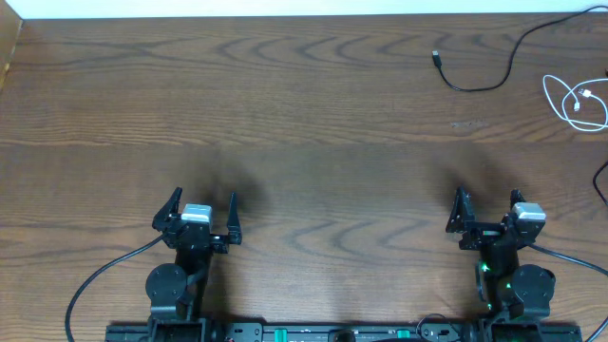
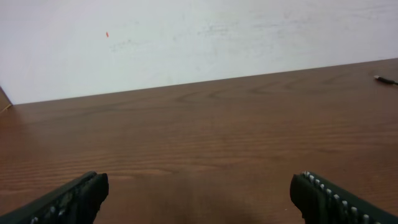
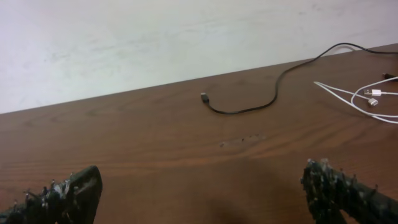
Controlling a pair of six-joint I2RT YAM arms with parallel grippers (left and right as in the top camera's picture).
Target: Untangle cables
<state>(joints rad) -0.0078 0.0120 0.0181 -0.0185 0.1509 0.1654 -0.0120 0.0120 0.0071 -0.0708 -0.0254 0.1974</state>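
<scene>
Far beyond left gripper [image 1: 204,199] and right gripper [image 1: 488,198], both wide: black cable [image 1: 475,90], white cable [image 1: 585,94].

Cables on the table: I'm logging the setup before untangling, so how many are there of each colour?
black cable: 1
white cable: 1
Total: 2
</scene>
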